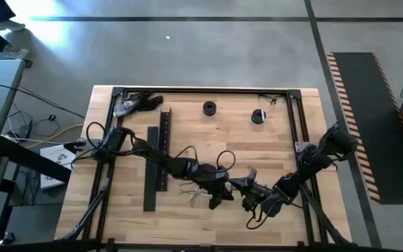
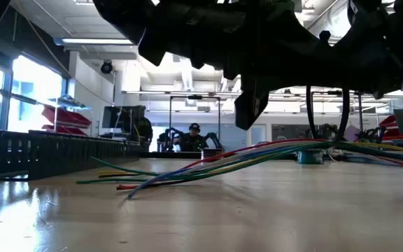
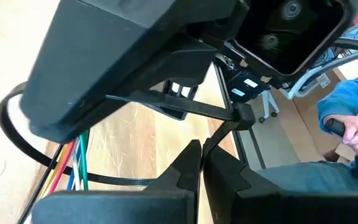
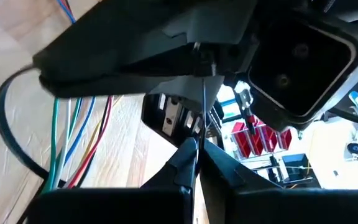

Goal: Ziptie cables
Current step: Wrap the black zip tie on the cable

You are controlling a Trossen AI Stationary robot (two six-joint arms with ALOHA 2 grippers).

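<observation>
The cables, a loose bundle of thin green, blue, red and yellow wires (image 2: pixel 222 162), lie on the wooden table near its front middle (image 1: pixel 198 190). They also show in the wrist views (image 3: pixel 73 163) (image 4: pixel 73 124). A thin black zip tie (image 3: pixel 166 102) runs across them, with its head (image 3: pixel 244 115) clear of the table. My left gripper (image 1: pixel 219 194) (image 3: pixel 199 158) and my right gripper (image 1: pixel 247 187) (image 4: pixel 196 152) meet tip to tip just over the bundle. Each is shut on the zip tie. My left gripper pinches the zip tie's strap (image 3: pixel 211 138) between its two fingertips, just below the tie's head. The strap rises out of the fingers to the head, held above the table. My right gripper pinches a thin stretch of the zip tie's strap (image 4: pixel 202 127) between its fingertips. The strap stands straight up out of the fingers toward the other gripper; which end it is I cannot tell.
A long black slotted channel bar (image 1: pixel 158 157) (image 2: pixel 40 150) lies left of the bundle. Two small dark round items (image 1: pixel 209 107) (image 1: pixel 258 116) sit near the far edge, another dark item (image 1: pixel 135 103) at the far left corner. A person's sleeve and hand (image 3: pixel 356 127) show beyond the table.
</observation>
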